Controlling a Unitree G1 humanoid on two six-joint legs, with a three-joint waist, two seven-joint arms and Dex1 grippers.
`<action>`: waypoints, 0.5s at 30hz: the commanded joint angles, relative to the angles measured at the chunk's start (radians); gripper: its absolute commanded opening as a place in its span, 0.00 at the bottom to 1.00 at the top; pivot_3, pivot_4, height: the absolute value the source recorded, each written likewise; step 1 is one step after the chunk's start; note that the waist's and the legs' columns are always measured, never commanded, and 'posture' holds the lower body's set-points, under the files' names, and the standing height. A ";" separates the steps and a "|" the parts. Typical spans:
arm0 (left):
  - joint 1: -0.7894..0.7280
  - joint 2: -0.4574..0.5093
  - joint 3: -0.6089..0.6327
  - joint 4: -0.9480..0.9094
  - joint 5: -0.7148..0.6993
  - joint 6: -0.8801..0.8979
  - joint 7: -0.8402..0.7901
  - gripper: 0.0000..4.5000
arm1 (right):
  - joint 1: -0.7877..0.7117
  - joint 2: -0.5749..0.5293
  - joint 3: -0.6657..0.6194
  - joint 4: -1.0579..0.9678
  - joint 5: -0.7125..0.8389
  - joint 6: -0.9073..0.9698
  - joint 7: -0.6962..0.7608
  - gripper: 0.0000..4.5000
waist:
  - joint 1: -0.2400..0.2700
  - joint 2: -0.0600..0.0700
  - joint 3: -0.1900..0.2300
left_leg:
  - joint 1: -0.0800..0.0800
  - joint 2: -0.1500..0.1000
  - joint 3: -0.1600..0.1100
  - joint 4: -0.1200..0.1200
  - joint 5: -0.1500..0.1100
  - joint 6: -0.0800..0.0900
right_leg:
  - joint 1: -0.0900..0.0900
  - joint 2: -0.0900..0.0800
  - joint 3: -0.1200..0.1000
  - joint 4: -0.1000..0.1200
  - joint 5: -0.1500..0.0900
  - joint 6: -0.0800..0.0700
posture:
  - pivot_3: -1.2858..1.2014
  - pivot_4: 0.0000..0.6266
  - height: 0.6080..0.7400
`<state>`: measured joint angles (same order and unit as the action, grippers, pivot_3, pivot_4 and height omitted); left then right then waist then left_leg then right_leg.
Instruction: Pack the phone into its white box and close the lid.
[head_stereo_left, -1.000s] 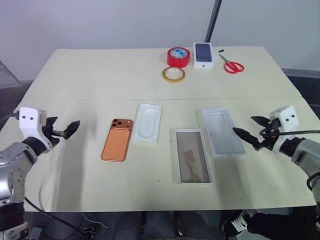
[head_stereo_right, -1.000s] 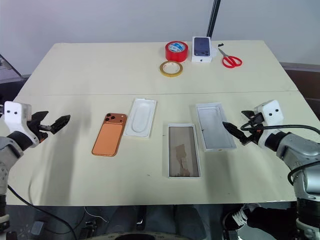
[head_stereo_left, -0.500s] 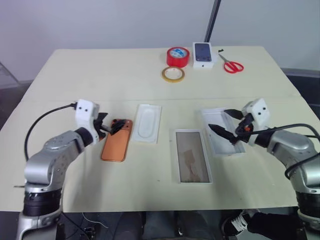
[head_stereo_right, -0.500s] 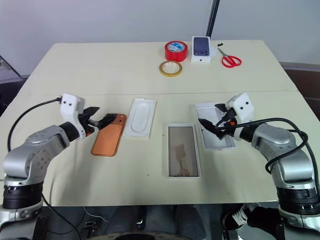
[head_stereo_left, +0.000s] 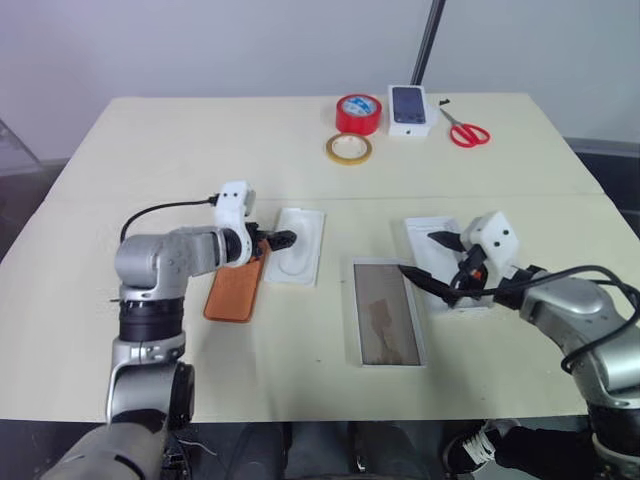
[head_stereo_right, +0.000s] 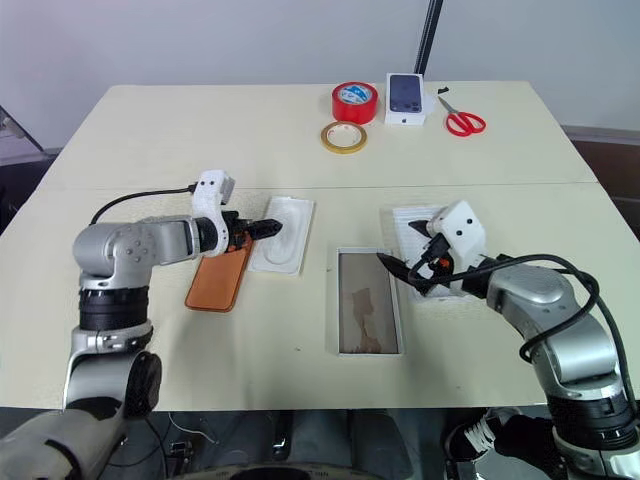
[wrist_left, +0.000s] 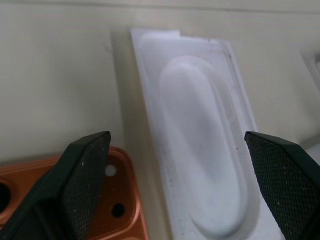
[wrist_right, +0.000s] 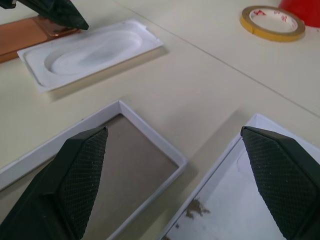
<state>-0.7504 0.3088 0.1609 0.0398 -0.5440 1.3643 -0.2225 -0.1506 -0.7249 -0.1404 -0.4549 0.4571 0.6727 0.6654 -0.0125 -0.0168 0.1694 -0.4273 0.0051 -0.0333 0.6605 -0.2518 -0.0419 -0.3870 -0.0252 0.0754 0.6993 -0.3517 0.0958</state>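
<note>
Left fingers (wrist_left: 85, 172) spread, over phone (wrist_left: 60, 200)

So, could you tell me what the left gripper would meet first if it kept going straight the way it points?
Probably the white moulded insert: the open left gripper aims past the phone corner, down at the insert's oval recess, though depth is uncertain.

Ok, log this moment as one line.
phone: on table, untouched | left gripper: open above phone's camera end | right gripper: open over lid
</note>
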 joint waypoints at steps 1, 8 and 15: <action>-0.041 -0.017 -0.018 0.049 0.005 0.030 -0.015 1.00 | 0.001 -0.005 -0.039 -0.058 0.020 0.001 -0.008 0.99 | 0.001 0.000 0.000 | 0.000 0.000 0.000 0.000 0.000 0.000 | 0.000 0.000 0.000 0.000 0.000 0.000 | 0.52 0.24 0.89; -0.070 -0.050 0.003 0.111 0.007 0.072 -0.030 0.60 | 0.011 -0.049 -0.020 -0.117 0.045 0.045 0.035 1.00 | 0.001 0.000 0.000 | 0.000 0.000 0.000 0.000 0.000 0.000 | 0.000 0.000 0.000 0.000 0.000 0.000 | 0.52 0.24 0.89; -0.066 -0.055 0.025 0.111 0.021 0.069 -0.017 0.01 | 0.075 -0.164 0.025 -0.220 0.069 0.058 0.156 1.00 | 0.002 0.000 0.000 | 0.000 0.000 0.000 0.001 0.000 0.000 | 0.001 -0.001 0.000 0.000 0.000 0.000 | 0.52 0.24 0.89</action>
<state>-0.8124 0.2487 0.1709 0.1619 -0.5322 1.4346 -0.2455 -0.0799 -0.8677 -0.1164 -0.6209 0.5078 0.7362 0.7864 -0.0104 -0.0168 0.1694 -0.4274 0.0046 -0.0336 0.6612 -0.2517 -0.0419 -0.3863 -0.0257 0.0753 0.6991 -0.3518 0.0961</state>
